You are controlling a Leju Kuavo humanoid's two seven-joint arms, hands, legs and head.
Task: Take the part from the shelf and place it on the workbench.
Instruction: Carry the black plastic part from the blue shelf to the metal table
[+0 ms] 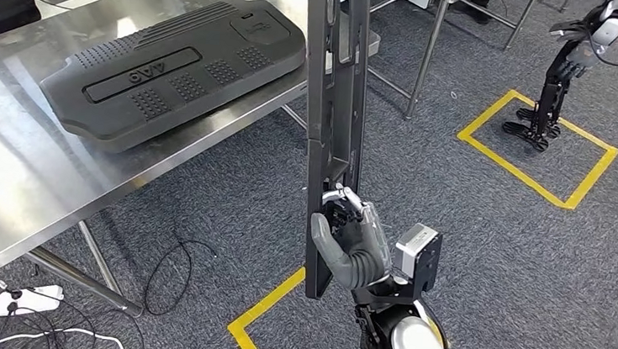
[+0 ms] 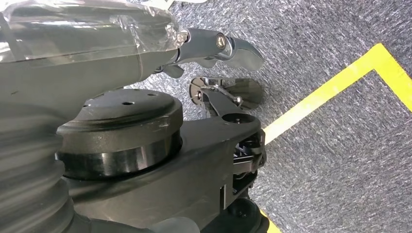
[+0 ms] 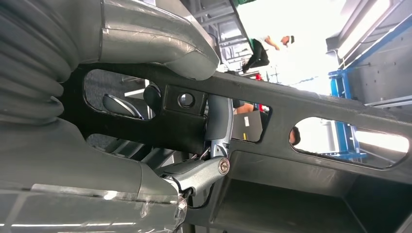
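Carefully now: right hand (image 1: 356, 244) grips the long part (image 1: 336, 101) low (top-heavy, likely), so swing it level before lowering onto the workbench (image 1: 2, 173); left hand (image 2: 214, 73) empty, fingers loosely open.

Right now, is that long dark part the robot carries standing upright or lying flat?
Upright. In the head view the long dark part rises nearly vertical from the right hand, which grips its lower end above the carpet, beside the workbench.
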